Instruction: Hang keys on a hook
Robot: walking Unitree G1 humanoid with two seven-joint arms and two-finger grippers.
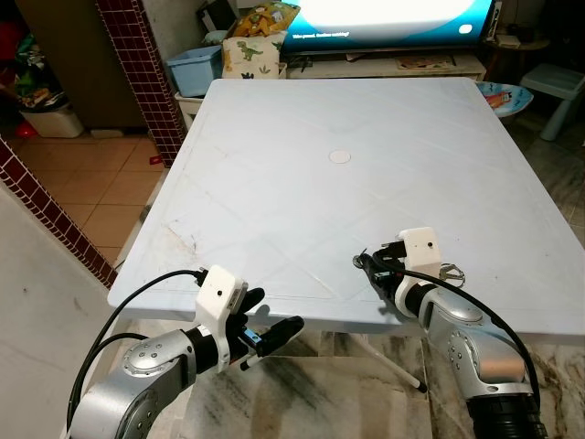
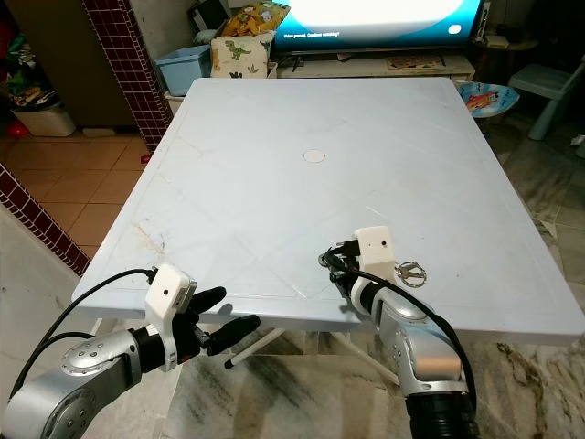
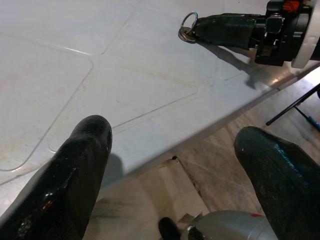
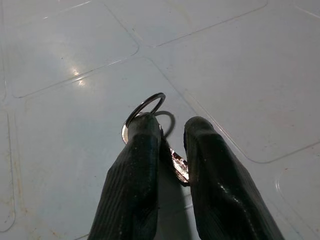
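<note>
Keys (image 4: 175,162) w/ silver ring, pinched in right claw (image 4: 167,135) on white table (image 1: 302,119), left claw (image 3: 170,145) wide open, empty.

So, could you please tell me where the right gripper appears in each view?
Left eye: right gripper lower right, over the table's near edge.
Right eye: lower centre-right.
Left wrist: top right.
Right wrist: fingers rising from the bottom.
Shared landmark: the key ring at its tips.

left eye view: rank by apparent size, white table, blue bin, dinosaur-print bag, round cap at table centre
1. white table
2. dinosaur-print bag
3. blue bin
4. round cap
</note>
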